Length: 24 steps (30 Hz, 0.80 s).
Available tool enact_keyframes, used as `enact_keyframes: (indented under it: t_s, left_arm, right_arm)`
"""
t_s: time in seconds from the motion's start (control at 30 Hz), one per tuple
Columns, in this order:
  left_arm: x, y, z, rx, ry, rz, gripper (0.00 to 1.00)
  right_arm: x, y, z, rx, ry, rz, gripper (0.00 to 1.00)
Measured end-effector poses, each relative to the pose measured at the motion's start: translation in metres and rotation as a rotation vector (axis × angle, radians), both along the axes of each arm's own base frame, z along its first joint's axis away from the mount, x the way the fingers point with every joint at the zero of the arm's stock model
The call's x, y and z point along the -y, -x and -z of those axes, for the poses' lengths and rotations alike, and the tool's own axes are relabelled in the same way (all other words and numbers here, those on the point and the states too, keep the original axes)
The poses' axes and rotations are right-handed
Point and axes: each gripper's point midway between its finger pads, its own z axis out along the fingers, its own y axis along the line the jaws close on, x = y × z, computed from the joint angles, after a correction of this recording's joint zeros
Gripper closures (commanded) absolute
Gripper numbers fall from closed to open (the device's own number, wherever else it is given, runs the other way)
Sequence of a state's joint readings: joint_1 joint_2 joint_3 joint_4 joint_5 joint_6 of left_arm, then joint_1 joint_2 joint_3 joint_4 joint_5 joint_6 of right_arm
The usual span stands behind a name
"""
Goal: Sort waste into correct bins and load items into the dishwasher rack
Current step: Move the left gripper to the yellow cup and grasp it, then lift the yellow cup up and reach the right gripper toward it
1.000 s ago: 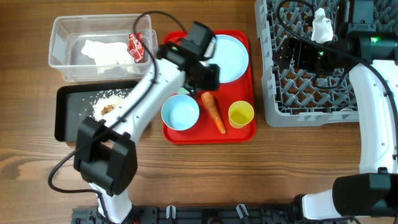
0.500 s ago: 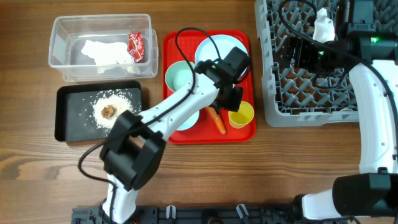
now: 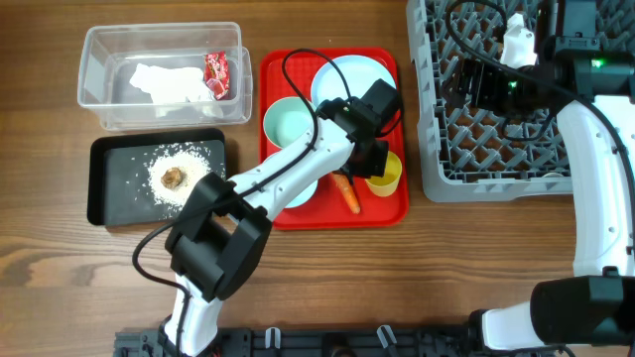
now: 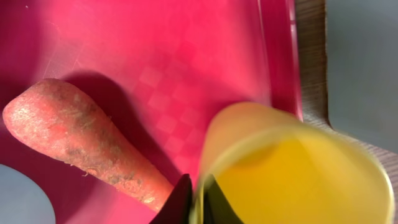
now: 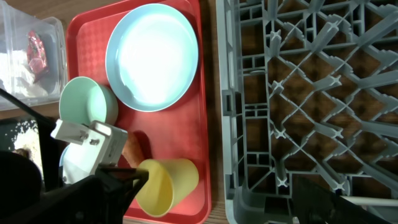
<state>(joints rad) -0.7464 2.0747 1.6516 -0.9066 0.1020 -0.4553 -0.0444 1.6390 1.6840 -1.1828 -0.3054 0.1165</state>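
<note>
overhead: carrot (image 3: 348,195) tip toward lower-right

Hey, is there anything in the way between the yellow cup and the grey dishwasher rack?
Nothing visible does. The left claw grips the small yellow cup by its rim; between it and the large grey plastic grid rack lie only the flat red tray's raised edge and a strip of wooden table.

Yellow cup (image 4: 292,174) blurred, cut by bottom edge; carrot (image 4: 81,146) end hidden.
</note>
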Motion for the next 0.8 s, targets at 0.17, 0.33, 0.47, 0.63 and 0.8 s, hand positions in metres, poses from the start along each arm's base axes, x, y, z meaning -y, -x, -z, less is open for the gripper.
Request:
enact_keyframes:
  t_s: [0.17,0.33,0.47,0.63,0.8]
  left_arm:
    - [0.000,-0.001,0.001,0.000,0.000,0.000,0.96]
    - [0.002,-0.002,0.001,0.007,0.006,0.000,0.96]
    - [0.003,-0.004,0.000,0.013,0.012,0.000,0.96]
    - [0.001,-0.005,0.000,0.013,0.012,-0.005,0.96]
    - [-0.015,-0.022,-0.015,0.004,0.071,-0.062,0.96]
  right_arm:
    - [0.000,0.000,0.000,0.000,0.000,0.000,0.00]
    - [0.000,0.000,0.000,0.000,0.000,0.000,0.00]
    - [0.000,0.000,0.000,0.000,0.000,0.000,0.00]
    - [0.000,0.000,0.000,0.000,0.000,0.000,0.00]
    - [0.000,-0.001,0.000,0.003,0.000,0.000,0.00]
